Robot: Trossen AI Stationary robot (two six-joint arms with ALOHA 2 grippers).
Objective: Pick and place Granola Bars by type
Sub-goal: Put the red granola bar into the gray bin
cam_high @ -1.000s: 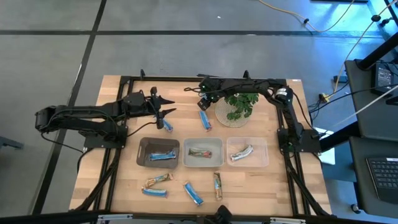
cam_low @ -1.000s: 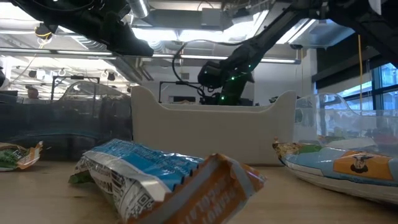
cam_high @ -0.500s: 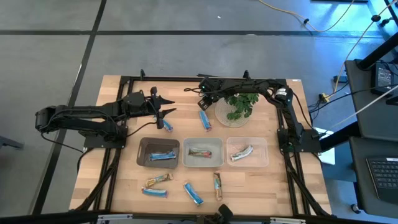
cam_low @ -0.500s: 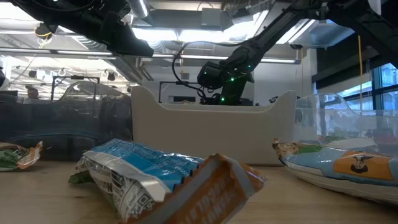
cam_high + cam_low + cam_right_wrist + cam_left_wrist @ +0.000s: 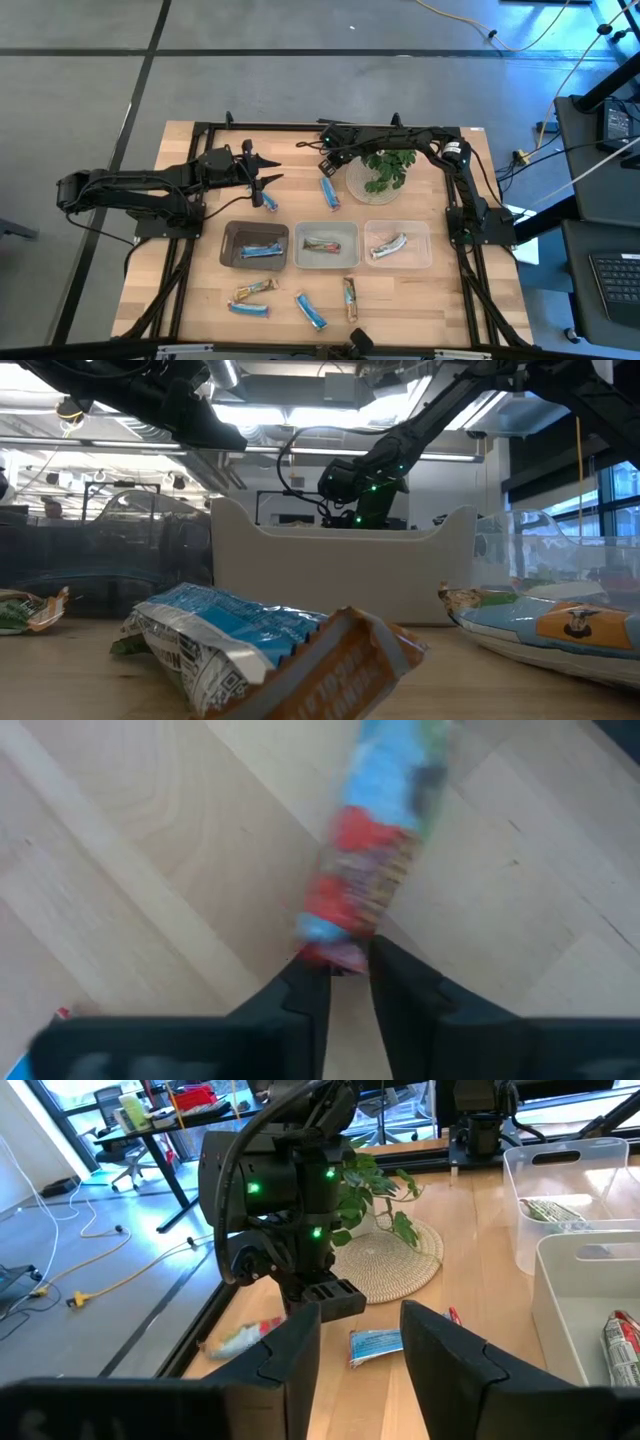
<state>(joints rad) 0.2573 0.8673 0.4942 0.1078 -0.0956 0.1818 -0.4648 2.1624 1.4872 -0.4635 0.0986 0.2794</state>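
three trays [image 5: 327, 246] each hold one bar. about seven granola bars [image 5: 329, 193] lie loose on the worktop [image 5: 190, 290]. the right gripper [image 5: 345, 972] is clenched on the end of a red-and-blue bar [image 5: 370, 850] at the far edge. the left gripper [image 5: 268, 180] hovers part-open, empty.

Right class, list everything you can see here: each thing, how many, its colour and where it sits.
table: one, light wood, under everything
trays: three in a row; dark tray, middle tray, right tray, both pale
plant: one, green, on a round plate, far side
bars in trays: three; blue, brown-red, silvery
blue bars behind trays: two
front bars: four, two blue, two brownish
far-edge bar: one, red and blue
left gripper: open, empty
right gripper: shut on far-edge bar's end
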